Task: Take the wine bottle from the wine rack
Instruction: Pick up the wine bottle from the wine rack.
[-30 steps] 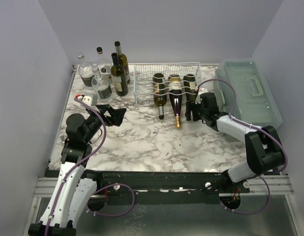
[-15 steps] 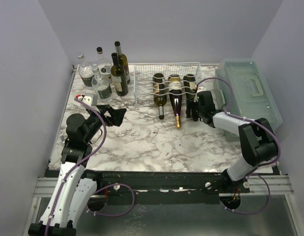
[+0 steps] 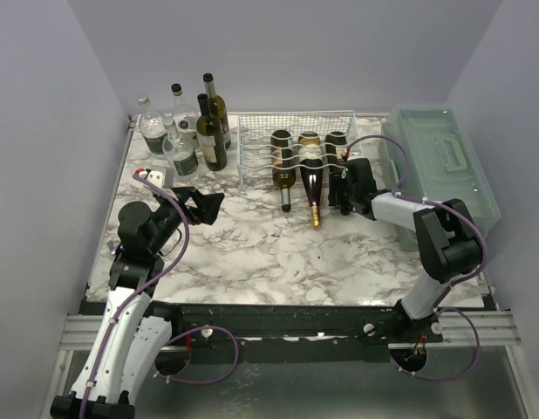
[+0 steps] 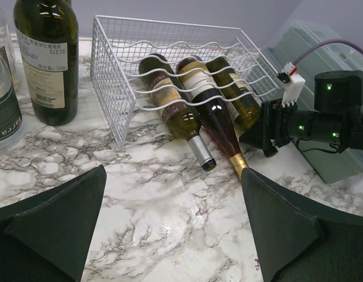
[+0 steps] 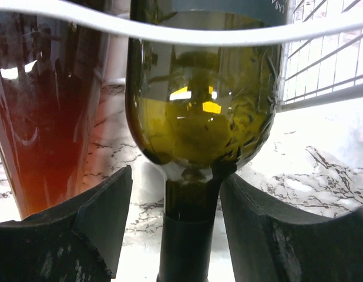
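The white wire wine rack (image 3: pixel 296 127) holds three lying bottles. The rightmost is a green wine bottle (image 3: pixel 337 155) whose neck points toward me. My right gripper (image 3: pixel 341 199) is open with its fingers on either side of that neck. In the right wrist view the green bottle (image 5: pixel 202 111) fills the middle of the frame. Its dark neck stands between the fingers (image 5: pixel 102 217), with a gap on the left and the right finger close to it. My left gripper (image 3: pixel 207 206) is open and empty over the marble left of the rack. The rack also shows in the left wrist view (image 4: pixel 111 70).
A dark red bottle with a gold neck band (image 3: pixel 312 179) and a silver-capped bottle (image 3: pixel 283 166) lie beside the green one. Several upright bottles (image 3: pixel 208 131) stand left of the rack. A translucent green-grey box with a handle (image 3: pixel 440 161) sits at the right.
My right gripper has moved forward along the green bottle's neck toward the rack, and the right elbow has swung in. The left arm has not moved.
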Controlling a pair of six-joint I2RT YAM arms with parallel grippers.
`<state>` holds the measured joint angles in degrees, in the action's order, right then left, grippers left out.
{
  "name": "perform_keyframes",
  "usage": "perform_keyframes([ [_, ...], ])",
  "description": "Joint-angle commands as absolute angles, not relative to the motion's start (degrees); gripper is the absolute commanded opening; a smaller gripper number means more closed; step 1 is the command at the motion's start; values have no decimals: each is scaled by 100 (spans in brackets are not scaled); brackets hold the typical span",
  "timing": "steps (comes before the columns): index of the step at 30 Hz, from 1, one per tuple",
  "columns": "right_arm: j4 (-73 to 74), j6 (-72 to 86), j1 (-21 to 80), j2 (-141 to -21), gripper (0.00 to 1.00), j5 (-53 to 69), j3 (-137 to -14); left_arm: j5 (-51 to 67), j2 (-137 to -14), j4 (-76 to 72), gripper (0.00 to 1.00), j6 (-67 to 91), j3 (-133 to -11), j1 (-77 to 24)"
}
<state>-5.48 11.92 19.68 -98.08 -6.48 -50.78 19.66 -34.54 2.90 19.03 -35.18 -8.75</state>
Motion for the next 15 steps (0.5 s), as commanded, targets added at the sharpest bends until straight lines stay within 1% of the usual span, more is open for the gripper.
perform_keyframes([
  [1, -324, 1409, 1963, -10056, 64, -721, -5369, 1900, -3436, 215, 99, 1837, -3488, -905],
  [15, -16, 1771, 1912, -10243, 63, -791, -5476, 1899, -3427, 225, 99, 1828, -3489, -909],
])
